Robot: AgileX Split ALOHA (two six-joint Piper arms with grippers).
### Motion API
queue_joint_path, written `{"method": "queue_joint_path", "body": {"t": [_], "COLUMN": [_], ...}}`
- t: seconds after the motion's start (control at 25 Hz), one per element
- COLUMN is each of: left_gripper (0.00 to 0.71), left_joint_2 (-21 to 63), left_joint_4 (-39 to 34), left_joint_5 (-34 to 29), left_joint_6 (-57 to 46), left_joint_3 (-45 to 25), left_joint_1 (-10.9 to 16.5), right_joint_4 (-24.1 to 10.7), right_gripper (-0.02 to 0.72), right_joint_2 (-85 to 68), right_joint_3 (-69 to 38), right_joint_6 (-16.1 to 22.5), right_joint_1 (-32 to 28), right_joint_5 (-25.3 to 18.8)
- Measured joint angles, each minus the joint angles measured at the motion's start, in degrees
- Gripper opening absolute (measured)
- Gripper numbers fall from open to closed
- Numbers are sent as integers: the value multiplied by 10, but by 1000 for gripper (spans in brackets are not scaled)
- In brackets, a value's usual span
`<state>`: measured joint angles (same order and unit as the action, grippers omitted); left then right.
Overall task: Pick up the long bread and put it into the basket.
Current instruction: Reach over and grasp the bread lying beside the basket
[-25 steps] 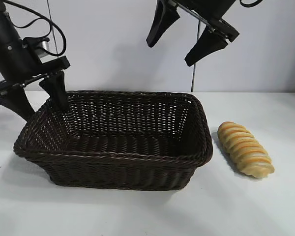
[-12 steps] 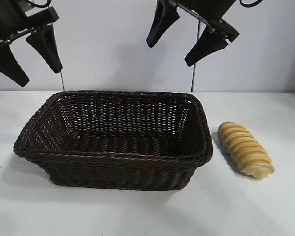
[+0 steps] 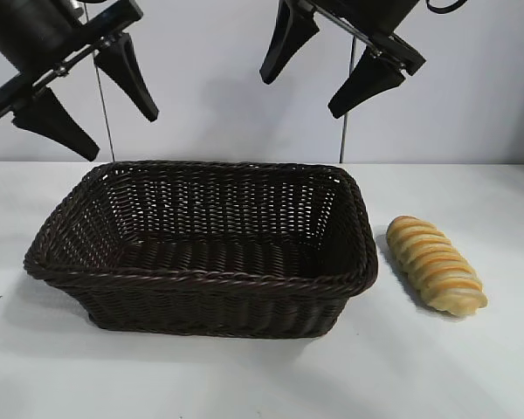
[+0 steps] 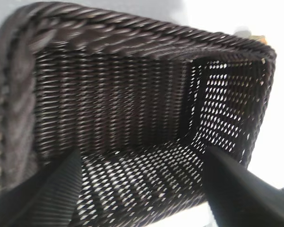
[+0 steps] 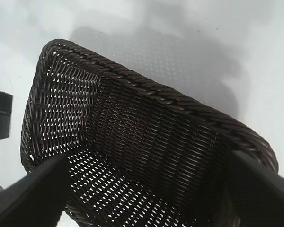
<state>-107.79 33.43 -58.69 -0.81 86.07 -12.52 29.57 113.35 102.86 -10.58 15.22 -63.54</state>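
Observation:
The long bread (image 3: 435, 264), golden with orange-brown ridges, lies on the white table just right of the basket (image 3: 201, 280). The basket is dark brown wicker and nothing lies in it. My left gripper (image 3: 118, 133) hangs open in the air above the basket's left end, holding nothing. In the left wrist view its fingers frame the basket's inside (image 4: 109, 94), with the gripper (image 4: 143, 153) empty. My right gripper (image 3: 301, 96) hangs open high over the basket's back right part, left of and above the bread. The right wrist view shows that gripper (image 5: 146, 161) empty over the basket (image 5: 156, 94).
A white table (image 3: 472, 367) carries everything, with a pale wall behind. Two thin vertical rods (image 3: 343, 131) stand at the back. Bare table lies in front of the basket and around the bread.
My left gripper has risen from the basket's left rim to well above it and swung a little to the right. The right gripper, basket and bread have not moved.

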Motion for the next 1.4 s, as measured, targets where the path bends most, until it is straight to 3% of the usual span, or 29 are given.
{"method": "queue_joint_path", "body": {"t": [0.8,1.08,1.4], "left_gripper": [518,518,518], "left_joint_2": [0,0,0], "left_joint_4": [-28,-28,-28], "left_joint_5": [-14,-14,-13], "left_joint_6": [-2,-2,-2], "left_joint_3": [0,0,0], "left_joint_1": [1,1,1], "right_joint_4": [-2,-21,-78], "right_gripper": [643,643,643], "right_joint_2": [0,0,0], "right_joint_3": [0,0,0], "right_joint_6": [5,9,21], "right_joint_1": [0,-32,-98], "right_joint_5": [-11,-58,-62]}}
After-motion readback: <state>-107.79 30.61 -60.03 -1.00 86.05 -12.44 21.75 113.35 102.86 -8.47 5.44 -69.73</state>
